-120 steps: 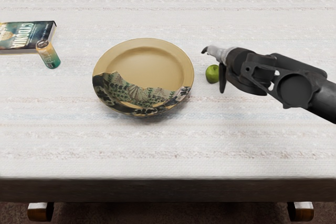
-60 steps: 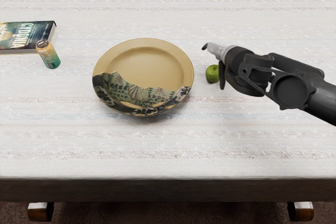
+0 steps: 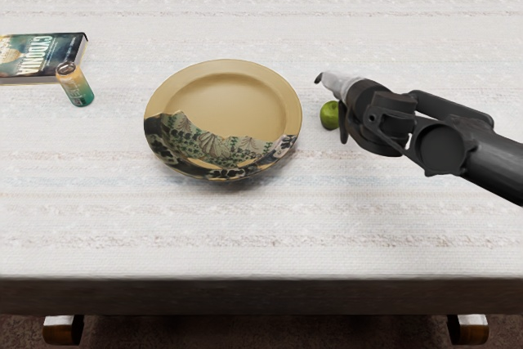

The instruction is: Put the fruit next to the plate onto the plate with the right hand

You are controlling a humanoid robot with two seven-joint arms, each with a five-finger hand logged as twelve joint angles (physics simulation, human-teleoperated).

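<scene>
Fruit [image 3: 328, 114], small, round and smooth-skinned in bright green, lies on the surface [image 3: 261, 202] right of centre in the frame, just beside the right rim of the plate [image 3: 221, 87] and not on it. Its kind cannot be told at this size. The right robot hand [image 3: 364, 112], dark matte grey with one paler grey tip pointing to the upper left, comes in from the right edge on a thick cylindrical arm and sits directly against the fruit's right side, covering part of it. Whether it has closed on the fruit or only stands beside it cannot be told from this angle. The plate is round and shallow, glossy ochre inside, with a painted band of dark green and white pattern along its lower rim. The surface is pale, woven-looking cloth with faint horizontal stripes. At the upper left lie a flat book [image 3: 37, 53] and a small cylindrical container [image 3: 75, 84], touching.
</scene>
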